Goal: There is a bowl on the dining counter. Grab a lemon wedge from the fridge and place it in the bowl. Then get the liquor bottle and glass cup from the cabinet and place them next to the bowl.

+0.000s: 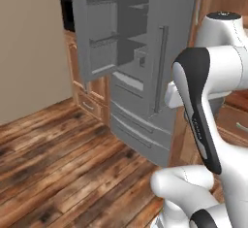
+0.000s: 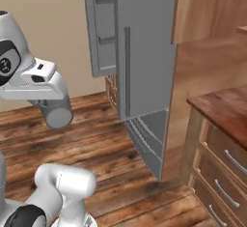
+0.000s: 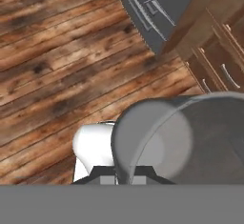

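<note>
My gripper (image 3: pixel 123 174) is shut on the wall of the glass cup (image 3: pixel 181 142), a grey translucent tumbler that looms close in the hand view. From the right base view the glass cup (image 2: pixel 59 114) hangs under the gripper (image 2: pixel 48 103), above the wooden floor and left of the fridge (image 2: pixel 144 52). The grey steel fridge (image 1: pixel 140 72) stands ahead with its left door (image 1: pixel 104 33) swung open, showing the door shelves; its right door is open too. Its lower drawers (image 3: pixel 157 8) appear in the hand view. The bowl, dining counter, lemon wedge, liquor bottle and cabinet are out of view.
A narrow counter with a reddish-brown top (image 2: pixel 222 107) over wooden drawers (image 2: pixel 226 165) stands right of the fridge. More wooden drawer units (image 1: pixel 89 101) sit left of it. A beige wall (image 1: pixel 29 42) closes the left side. Dark plank floor (image 1: pixel 58 164) lies open before the fridge.
</note>
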